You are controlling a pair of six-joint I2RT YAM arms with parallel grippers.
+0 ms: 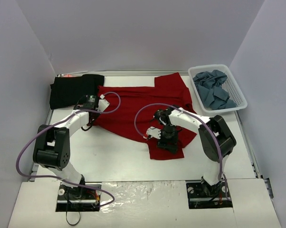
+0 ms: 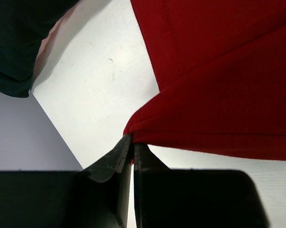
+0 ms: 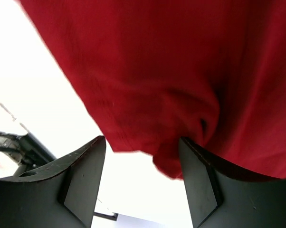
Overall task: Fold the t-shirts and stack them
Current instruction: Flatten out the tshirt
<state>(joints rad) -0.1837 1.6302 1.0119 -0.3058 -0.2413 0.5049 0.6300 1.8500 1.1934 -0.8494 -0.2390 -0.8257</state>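
Nearest, right of centre: right gripper [image 1: 167, 137] low over the near flap of the dark red t-shirt [image 1: 133, 102]. Jaws parted roughly halfway, with a bulge of red cloth between the fingers [image 3: 86, 175] but no pinch visible. Judged loose on the cloth, not holding it.

Further back, left of centre: left gripper [image 2: 132, 145] clamped fully shut on a corner of the same shirt's left edge. Cloth drawn to a point at the tips, over bare table [image 1: 109, 152].

Between the two: red shirt spread across the middle of the table, rumpled, with one flap lapped toward the near side and a sleeve reaching far right, near the basket. Judged mid-fold at best, neither squared up nor stacked.

Far left: black t-shirt [image 1: 71, 90], a compact dark rectangle, apparently folded already and likely the base of the stack. Just beside the red shirt's far-left corner; touching or not, cannot tell.

Far right: white lattice basket [image 1: 242, 101] holding crumpled slate blue-grey t-shirts [image 1: 213, 88]. All unfolded; how many, impossible to tell.

Judged tally: one done, one in hand, the basket's whole load left to fold and stack.
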